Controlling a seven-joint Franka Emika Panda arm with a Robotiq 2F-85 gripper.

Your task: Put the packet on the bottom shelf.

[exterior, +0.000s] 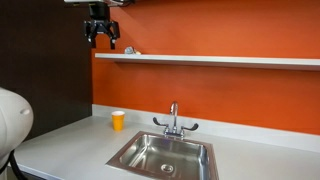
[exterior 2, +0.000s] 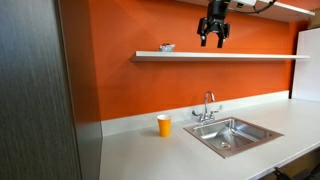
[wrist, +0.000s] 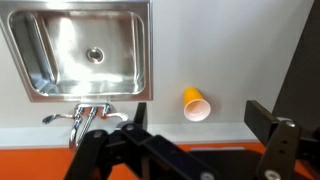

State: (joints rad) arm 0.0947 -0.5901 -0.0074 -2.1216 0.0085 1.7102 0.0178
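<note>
Tool (exterior: pixel 101 41) high, above shelf (exterior: pixel 220 60) level, pointing down, jaws spread

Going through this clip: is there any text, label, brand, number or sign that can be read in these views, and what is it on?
No readable text in any view.
Orange cup: no print shows on it.
Small object on the white shelf: too small and blurred to read any markings.
Tool: no legible label or brand.
Sink and faucet: no markings visible.
</note>
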